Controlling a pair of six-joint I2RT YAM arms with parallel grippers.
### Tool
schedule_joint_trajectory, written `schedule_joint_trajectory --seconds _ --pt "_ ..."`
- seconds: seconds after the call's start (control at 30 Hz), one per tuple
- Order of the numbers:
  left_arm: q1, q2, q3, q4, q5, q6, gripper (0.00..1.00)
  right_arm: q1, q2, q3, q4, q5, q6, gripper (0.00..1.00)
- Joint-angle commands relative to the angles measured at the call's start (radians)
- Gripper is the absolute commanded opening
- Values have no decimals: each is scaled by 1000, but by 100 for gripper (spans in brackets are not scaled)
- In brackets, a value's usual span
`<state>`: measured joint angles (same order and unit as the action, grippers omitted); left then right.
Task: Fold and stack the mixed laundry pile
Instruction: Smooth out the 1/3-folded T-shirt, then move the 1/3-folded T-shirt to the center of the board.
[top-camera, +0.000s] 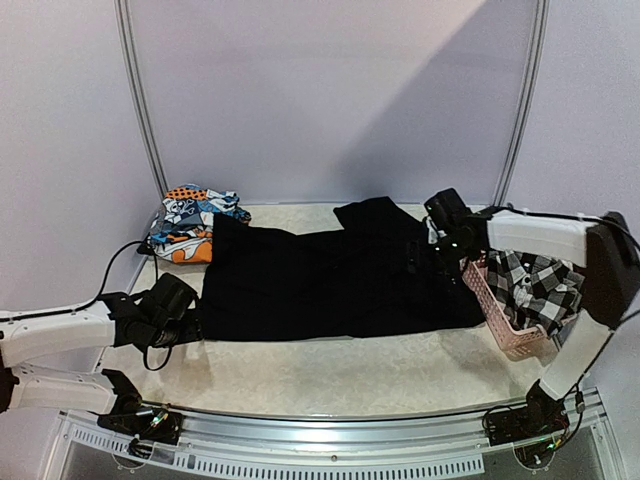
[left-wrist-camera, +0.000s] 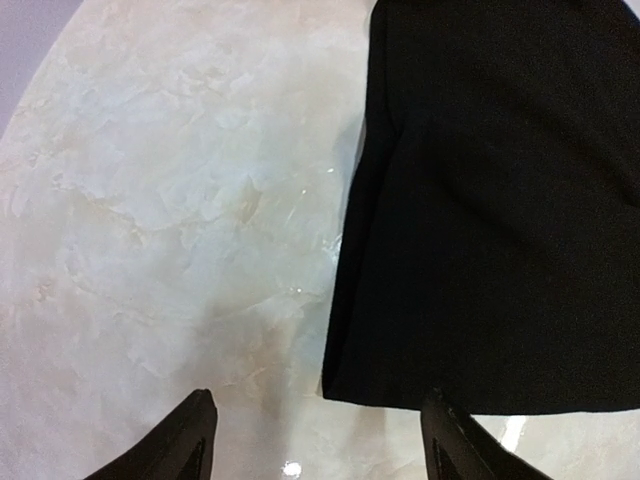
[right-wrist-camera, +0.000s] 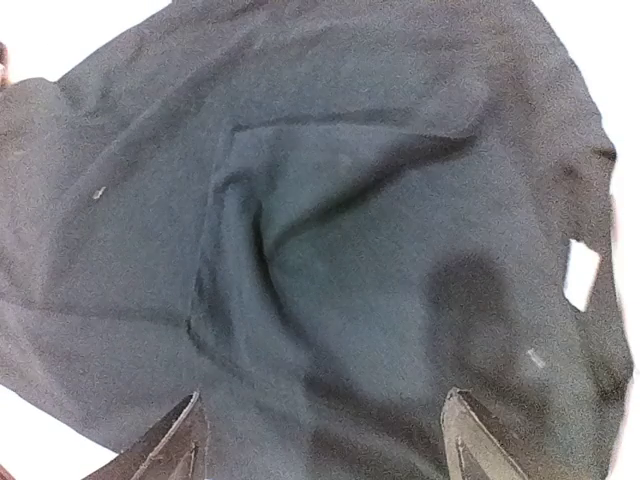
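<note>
A large plain black garment (top-camera: 330, 280) lies spread flat across the middle of the table. My left gripper (top-camera: 183, 318) is open at its left hem; the left wrist view shows the hem corner (left-wrist-camera: 345, 385) between my spread fingers, with nothing held. My right gripper (top-camera: 447, 243) is open above the garment's right end, over wrinkled black cloth (right-wrist-camera: 330, 250). Orange-blue-white printed pieces (top-camera: 190, 222) lie at the back left, touching the black garment. A black-and-white checked garment (top-camera: 540, 285) lies in the pink basket (top-camera: 500, 320). The red/navy plaid one is out of view.
The pink perforated basket stands at the right edge, against the black garment's right end. A black cable (top-camera: 120, 262) runs along the left side. Bare marble tabletop (top-camera: 340, 375) lies in front of the garment. Metal frame posts stand at the back.
</note>
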<state>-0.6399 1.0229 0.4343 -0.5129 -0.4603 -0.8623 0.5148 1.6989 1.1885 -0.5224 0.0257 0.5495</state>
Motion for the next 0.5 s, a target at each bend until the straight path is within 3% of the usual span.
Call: schedule_joint_trajectory --seconds 0.0,0.3,0.47 --pt "-17 46 31 -30 5 1 71 25 -218 -204 71 58 84 82" --pt "-14 159 -4 110 54 14 57 48 -481 -494 65 92 175 80" --pt "-12 203 -9 191 43 11 40 48 -556 -603 33 160 258 77"
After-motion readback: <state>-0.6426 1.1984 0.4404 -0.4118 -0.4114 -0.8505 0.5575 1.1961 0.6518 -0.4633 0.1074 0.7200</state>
